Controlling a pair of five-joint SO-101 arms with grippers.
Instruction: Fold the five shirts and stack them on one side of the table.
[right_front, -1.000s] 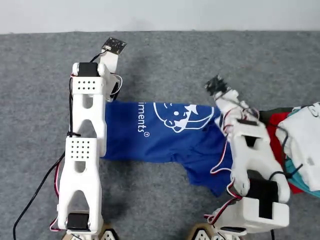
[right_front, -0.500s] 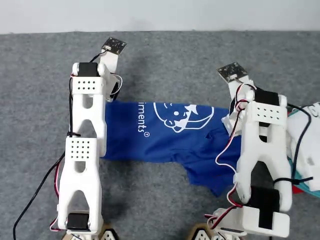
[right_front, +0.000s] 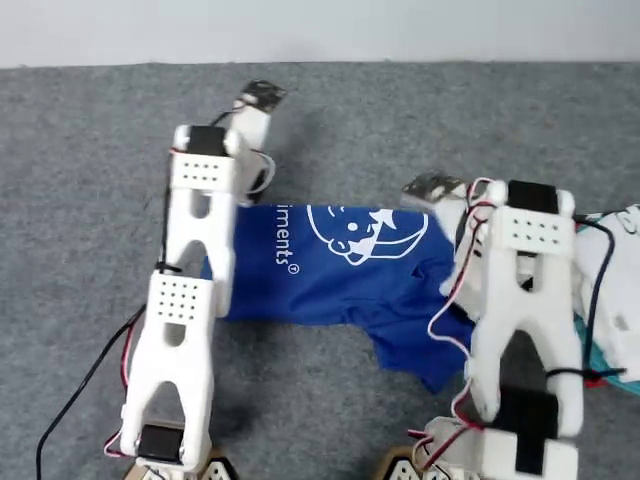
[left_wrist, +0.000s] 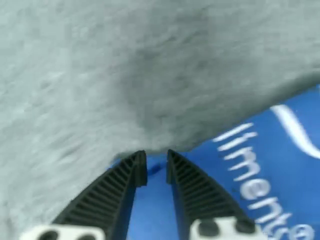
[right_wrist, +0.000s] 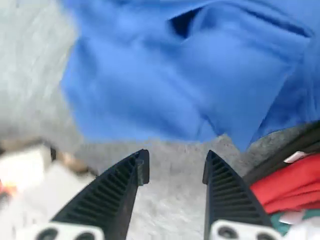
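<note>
Arms shifted, shirt (right_front: 340, 270) stayed put

Left gripper (left_wrist: 156, 162) has swung toward 3 o'clock, jaws only a crack apart, right at the shirt's 9 o'clock edge. The shirt lies spread mid table (right_front: 80, 300). Right gripper (right_wrist: 175, 172) has pulled back toward 6, half open and empty, by the shirt's 3 o'clock end. The pile (right_front: 610, 290) sits at 3.

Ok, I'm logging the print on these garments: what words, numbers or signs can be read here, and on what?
White lettering on the blue shirt: the shirt's folded edge cuts off its start, so no whole word can be quoted.
White cartoon drawing beside it: a picture, no text.
Dark mark on the white shirt in the pile: cut off, unreadable.
</note>
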